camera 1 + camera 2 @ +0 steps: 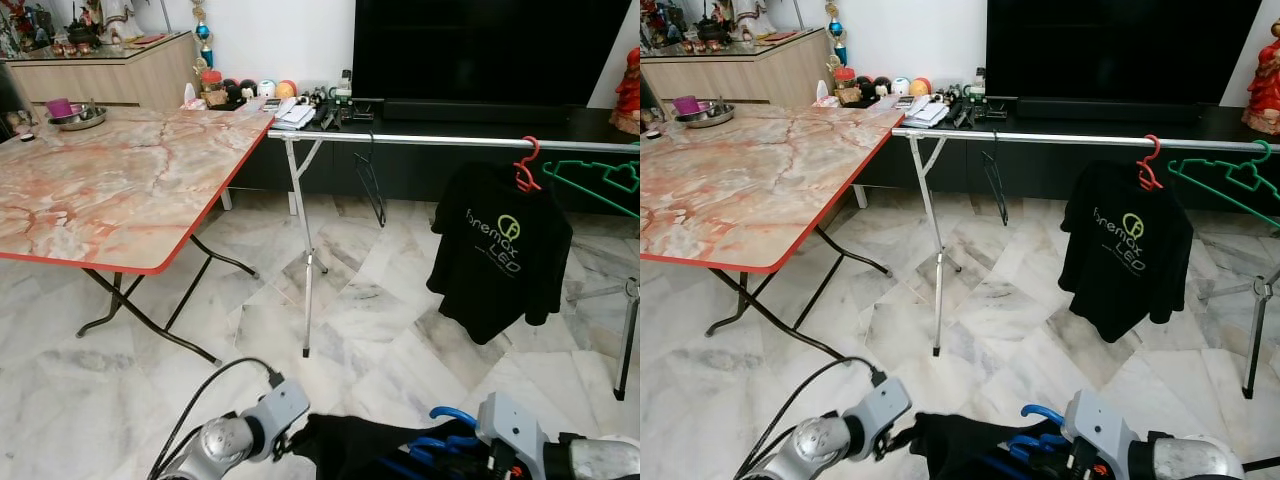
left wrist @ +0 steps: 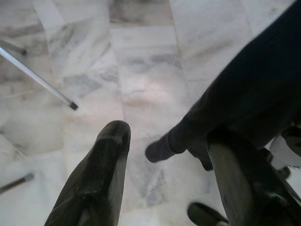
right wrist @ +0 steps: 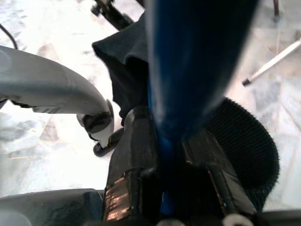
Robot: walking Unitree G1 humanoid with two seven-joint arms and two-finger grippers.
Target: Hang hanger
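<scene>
Ahead of you and up, the rail (image 1: 450,142) awaits; your right gripper (image 3: 164,155), nearer, is clamped on the blue hanger (image 1: 450,415)

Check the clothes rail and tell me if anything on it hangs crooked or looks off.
The green hanger at the right end of the rail hangs empty and tilted, one arm sloping down. The black T-shirt on the red hanger sits slightly lopsided. A thin black hanger dangles bare near the middle. Nothing looks damaged.

It is a home living room: a big television (image 1: 490,50) on a low cabinet (image 1: 600,125), a marble floor (image 1: 370,320), a folding surface (image 1: 120,180), a clothes rail (image 1: 450,142).
</scene>
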